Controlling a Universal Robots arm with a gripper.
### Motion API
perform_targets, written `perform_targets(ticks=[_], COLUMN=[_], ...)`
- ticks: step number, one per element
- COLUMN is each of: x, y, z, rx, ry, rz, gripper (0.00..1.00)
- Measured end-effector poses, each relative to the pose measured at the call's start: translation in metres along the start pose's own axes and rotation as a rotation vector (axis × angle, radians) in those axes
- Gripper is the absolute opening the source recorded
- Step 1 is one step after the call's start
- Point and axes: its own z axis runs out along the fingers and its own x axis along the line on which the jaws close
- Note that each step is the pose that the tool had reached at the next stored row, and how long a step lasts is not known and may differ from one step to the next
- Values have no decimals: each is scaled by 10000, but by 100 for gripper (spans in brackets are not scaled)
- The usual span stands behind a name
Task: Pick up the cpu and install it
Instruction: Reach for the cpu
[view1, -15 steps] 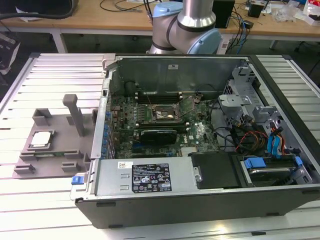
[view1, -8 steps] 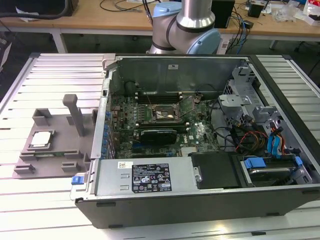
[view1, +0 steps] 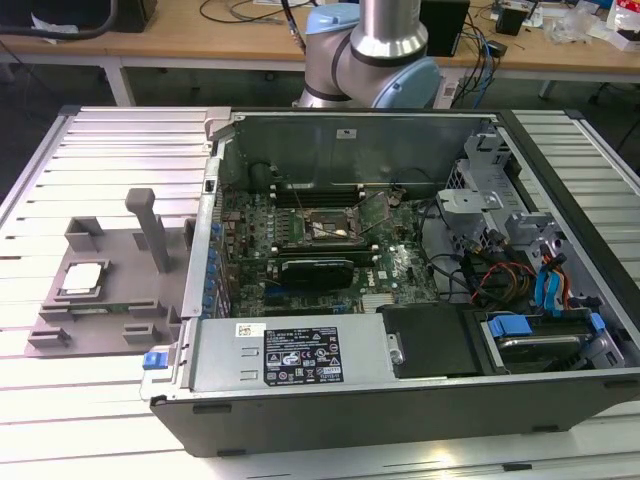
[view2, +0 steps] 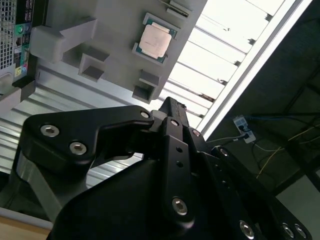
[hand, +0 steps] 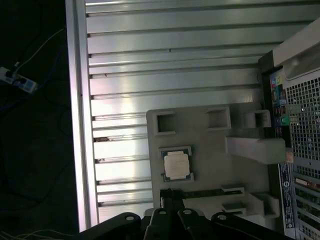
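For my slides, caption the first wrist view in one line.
The cpu sits in a grey holder on the slatted table, beside the computer case.

A table (view1: 110, 150) of ribbed silver metal slats is stretching out flat, and light is glaring white off its slats (view2: 235, 50) along one long edge in the second wrist view. Beyond the table's far edge in the exterior view, a wooden table (view1: 200, 35) on white legs (view1: 118, 82) is running across, carrying loose black cables (view1: 235, 12). Past the table's side edge in the first wrist view, a dark floor (hand: 30, 165) is lying in shadow, with a white power strip (hand: 17, 80) resting on it and thin cords trailing away.
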Motion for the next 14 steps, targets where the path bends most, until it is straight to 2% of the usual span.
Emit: perform_targets(ticks=[10, 13, 14], x=[149, 137, 91], y=[-12, -11, -8], z=[2, 8, 14], rx=[0, -1, 3], ry=[-1, 0, 1], rz=[-1, -1, -1], gripper=[11, 11, 11])
